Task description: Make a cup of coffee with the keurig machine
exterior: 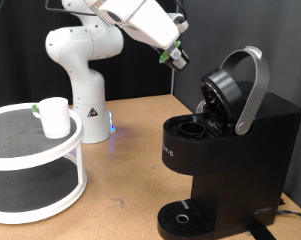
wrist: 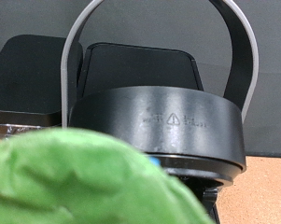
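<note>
The big boxy black coffee machine (exterior: 225, 160) stands on the brown wooden table (exterior: 130, 150), at about four o'clock in the exterior view. Its lid (exterior: 222, 92) is tipped up and open, and its curved grey handle (exterior: 252, 85) arches over the lid. A round pod hole (exterior: 195, 128) shows under the lid. A round drip tray (exterior: 180, 215) sits at the bottom of the machine.

The robot's gripper (exterior: 175, 55) hangs in the air at about twelve o'clock, just beside the open lid, up at its ten o'clock, and not touching it. It is hard to tell if its fingers are apart or together. In the wrist view, a blurry green thing (wrist: 84, 182) fills the near part, and the black lid (wrist: 163, 126) and grey handle (wrist: 238, 56) sit right behind it.

The small white cup (exterior: 53, 116) stands on top of a round white two-shelf stand (exterior: 35, 165) at about nine o'clock, well apart from the machine. The white robot base (exterior: 85, 75) stands behind the stand.
</note>
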`<act>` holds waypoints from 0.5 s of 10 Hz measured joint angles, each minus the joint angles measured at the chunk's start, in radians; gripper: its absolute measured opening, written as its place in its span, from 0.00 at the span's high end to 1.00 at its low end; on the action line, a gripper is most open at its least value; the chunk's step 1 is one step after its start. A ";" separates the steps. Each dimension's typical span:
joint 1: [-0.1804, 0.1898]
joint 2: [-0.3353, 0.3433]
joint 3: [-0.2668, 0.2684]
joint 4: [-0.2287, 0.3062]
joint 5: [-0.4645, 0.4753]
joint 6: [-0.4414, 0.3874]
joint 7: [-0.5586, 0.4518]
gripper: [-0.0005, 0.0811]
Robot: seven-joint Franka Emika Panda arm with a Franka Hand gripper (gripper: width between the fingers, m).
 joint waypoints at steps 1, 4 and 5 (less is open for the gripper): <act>0.000 0.001 0.000 -0.005 -0.007 0.000 -0.003 0.42; 0.000 0.026 0.004 -0.045 -0.046 0.050 -0.006 0.42; 0.000 0.044 0.010 -0.058 -0.046 0.087 -0.014 0.42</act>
